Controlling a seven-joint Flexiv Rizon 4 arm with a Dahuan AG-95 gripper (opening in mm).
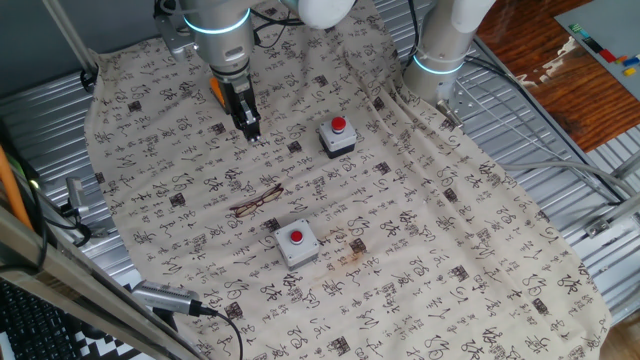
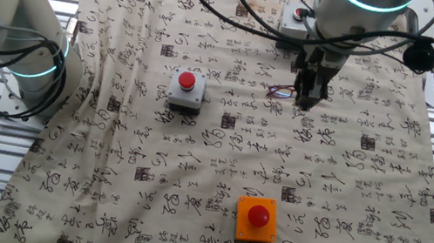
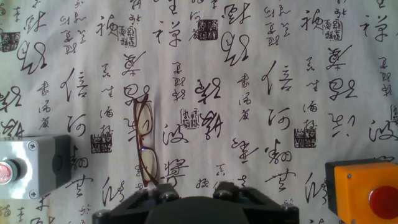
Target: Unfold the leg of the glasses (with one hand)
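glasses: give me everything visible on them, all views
The glasses are thin, dark reddish-brown wire-frame spectacles with clear lenses, seemingly metal. They lie low on the printed cloth, apparently folded, between a grey button box and the orange one. Nothing but the cloth touches them. The gripper hangs apart from them; in the other fixed view it largely hides them.

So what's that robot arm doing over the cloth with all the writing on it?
The robot arm's two-finger tool hangs above the beige cloth printed with black characters. It holds nothing. The thin reddish-brown wire-frame glasses lie folded on the cloth, untouched, between a grey box and an orange box, both with red buttons. The orange box sits farther off. The tool is partly open.
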